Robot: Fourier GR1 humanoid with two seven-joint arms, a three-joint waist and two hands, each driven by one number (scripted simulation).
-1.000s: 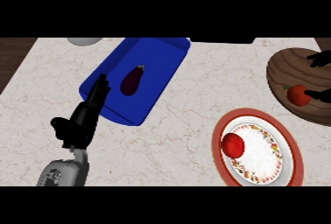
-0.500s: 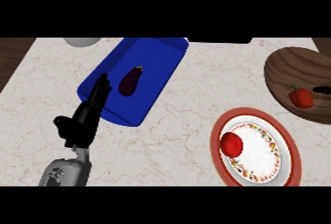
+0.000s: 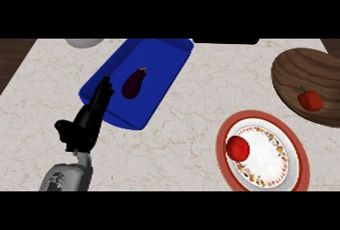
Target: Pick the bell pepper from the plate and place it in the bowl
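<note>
Marble counter [image 3: 186, 134] fills the view, pale with brown veining, and everything sits spread across it. Biggest thing on it is the blue tray [image 3: 156, 58], angled from the far middle toward the near left, with a dark purple eggplant [image 3: 133, 83] lying inside it. Over on the far right sits the brown wooden bowl [image 3: 292, 74], partly cut by the right edge, and look at that: the red bell pepper [image 3: 309, 99], green stem up, lies inside the bowl on its near side. Near right, we've got the plate [image 3: 292, 177], white with a red rim and a patterned ring, and a red tomato [image 3: 238, 149] rests on its left part. On the left side the left hand [image 3: 85, 126] shows above its grey forearm, fingers straight and pointing far, open and holding nothing, the fingertips lying over the near left rim of the tray; whether they touch it I can't say. A pale grey round object [image 3: 83, 42] peeks in at the far left edge, mostly cut off. No right hand anywhere in this view
</note>
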